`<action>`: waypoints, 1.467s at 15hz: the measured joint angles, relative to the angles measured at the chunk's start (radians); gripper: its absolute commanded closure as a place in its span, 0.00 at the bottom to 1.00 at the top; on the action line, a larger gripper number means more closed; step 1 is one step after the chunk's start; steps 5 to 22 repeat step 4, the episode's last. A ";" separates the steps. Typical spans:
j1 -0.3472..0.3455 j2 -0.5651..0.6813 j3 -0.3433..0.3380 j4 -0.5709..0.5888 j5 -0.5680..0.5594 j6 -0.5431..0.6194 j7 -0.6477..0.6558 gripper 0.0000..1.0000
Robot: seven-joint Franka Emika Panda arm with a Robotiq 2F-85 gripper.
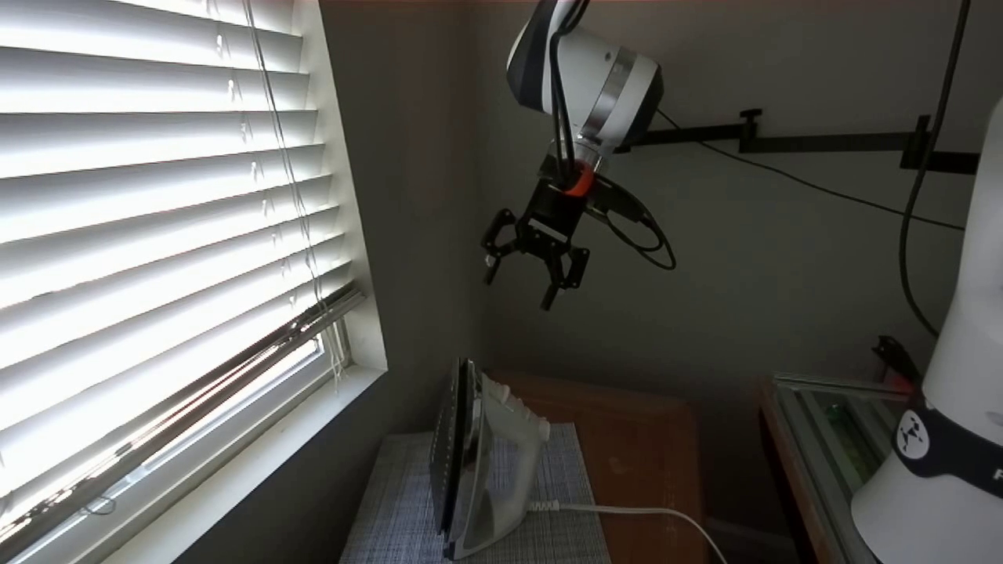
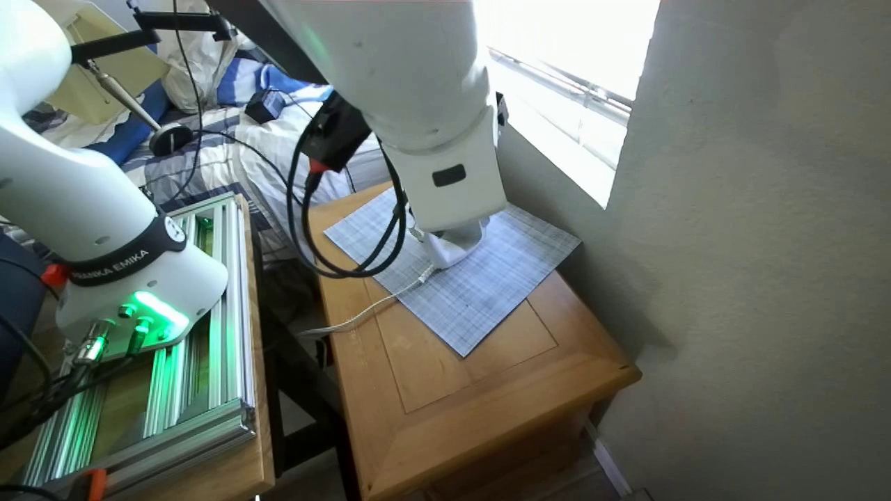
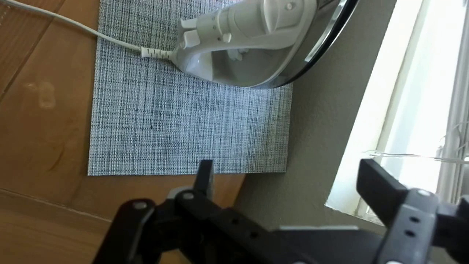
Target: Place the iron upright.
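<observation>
The white iron [image 1: 504, 415] stands upright on its heel on a grey woven mat [image 1: 392, 486]. Its nose points up and its grey soleplate [image 1: 448, 462] faces the window side. Its cord [image 1: 627, 511] runs off the handle end across the wood. In an exterior view, the arm hides most of the iron [image 2: 456, 249]. In the wrist view, the iron [image 3: 249, 29] is at the top, cut by the frame edge. My gripper [image 1: 519, 288] hangs in the air above the iron, apart from it. Its fingers [image 3: 285, 165] are wide apart with nothing between them.
The mat [image 2: 473, 306] lies on a wooden cabinet [image 2: 480, 410] in a wall corner. A window with blinds [image 1: 157, 196] and a white sill [image 1: 266, 470] is close beside the iron. The robot base [image 1: 932, 454] stands on a metal-framed table [image 2: 230, 313] alongside.
</observation>
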 measured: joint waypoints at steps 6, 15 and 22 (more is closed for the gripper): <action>-0.001 0.011 0.000 0.001 0.000 0.000 0.000 0.00; -0.001 0.011 0.000 0.001 0.000 0.000 0.000 0.00; -0.001 0.011 0.000 0.001 0.000 0.000 0.000 0.00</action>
